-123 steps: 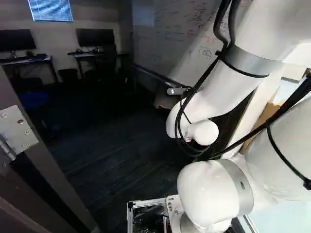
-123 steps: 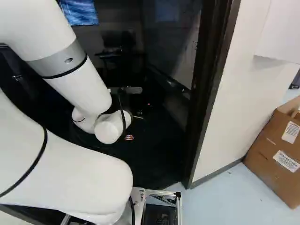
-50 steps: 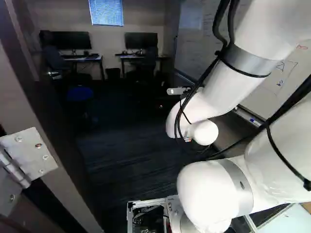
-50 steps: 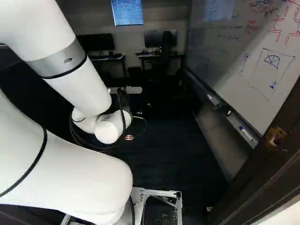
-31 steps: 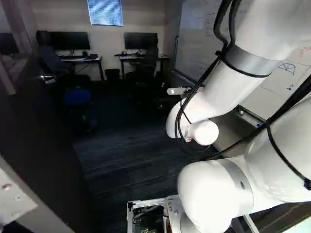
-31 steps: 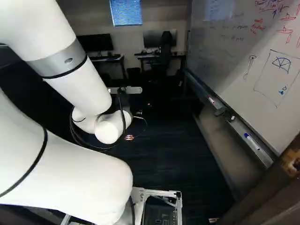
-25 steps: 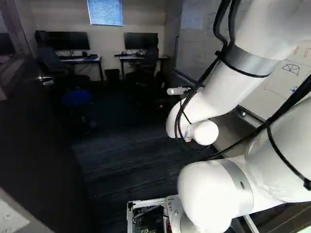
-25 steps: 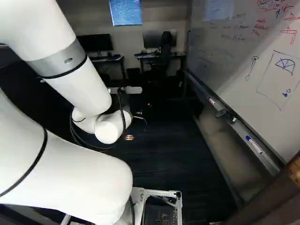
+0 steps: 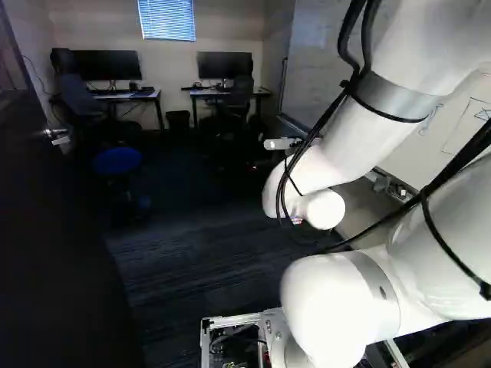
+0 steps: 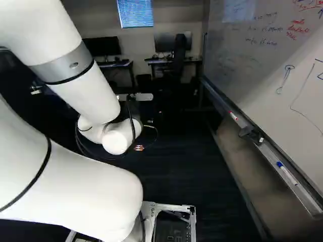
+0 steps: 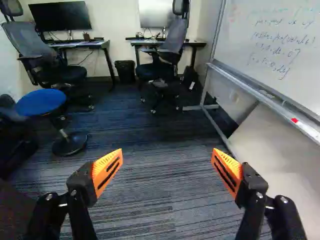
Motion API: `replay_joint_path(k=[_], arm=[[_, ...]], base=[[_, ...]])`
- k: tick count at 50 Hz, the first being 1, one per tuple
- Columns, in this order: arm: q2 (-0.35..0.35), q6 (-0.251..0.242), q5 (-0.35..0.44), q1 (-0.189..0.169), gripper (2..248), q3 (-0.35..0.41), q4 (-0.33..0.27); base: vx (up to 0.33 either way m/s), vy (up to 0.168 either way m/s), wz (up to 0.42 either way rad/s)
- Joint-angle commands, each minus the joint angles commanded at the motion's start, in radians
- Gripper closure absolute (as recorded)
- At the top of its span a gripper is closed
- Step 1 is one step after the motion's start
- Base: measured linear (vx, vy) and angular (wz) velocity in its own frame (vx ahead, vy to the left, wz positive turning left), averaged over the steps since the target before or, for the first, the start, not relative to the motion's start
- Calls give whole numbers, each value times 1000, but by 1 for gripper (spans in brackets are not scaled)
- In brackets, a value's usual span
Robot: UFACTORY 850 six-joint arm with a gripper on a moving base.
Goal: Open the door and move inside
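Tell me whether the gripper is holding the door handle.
No. In the wrist view the gripper is open, its two orange-padded fingers wide apart, with striped carpet showing between them.

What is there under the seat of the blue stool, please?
Under the blue seat, a post runs down to a dark round base standing on the striped carpet. The seat's underside cannot be seen from above, and the base covers the carpet beneath it.

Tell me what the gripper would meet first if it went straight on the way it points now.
The gripper would probably meet the striped carpet first, short of the office chair nearest the whiteboard; depth is unclear.
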Motion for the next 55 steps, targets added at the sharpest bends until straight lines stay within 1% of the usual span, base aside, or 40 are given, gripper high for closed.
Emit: replay_joint_path(k=[12, 22, 55], arm=[[0, 0, 0, 0, 3, 0, 0], [0, 0, 0, 0, 3, 0, 0], [0, 0, 0, 0, 3, 0, 0]], base=[[189, 39, 177], [195, -4, 139], [195, -26, 0]])
